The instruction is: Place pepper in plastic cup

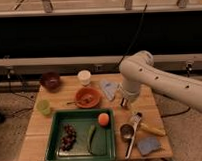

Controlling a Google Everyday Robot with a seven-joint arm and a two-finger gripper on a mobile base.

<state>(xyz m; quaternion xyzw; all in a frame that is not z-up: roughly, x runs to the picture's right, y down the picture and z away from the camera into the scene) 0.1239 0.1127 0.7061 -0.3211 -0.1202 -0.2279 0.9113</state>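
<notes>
The pepper (91, 135), long, slim and dark green, lies in the green tray (56, 146), right of the middle. The plastic cup (44, 107), small and translucent yellow-green, stands upright on the table just off the tray's upper left corner. My gripper (125, 101) hangs from the white arm (144, 73), which reaches in from the right. It sits above the table right of the orange bowl, apart from both the pepper and the cup.
The tray also holds a round orange fruit (103, 119) and dark grapes (68, 137). An orange bowl (87, 97), a white cup (84, 77), a maroon bowl (50, 80) and a pale packet (110, 88) stand behind. A metal scoop (127, 131), a yellow-handled tool (148, 127) and a blue sponge (148, 145) lie to the right.
</notes>
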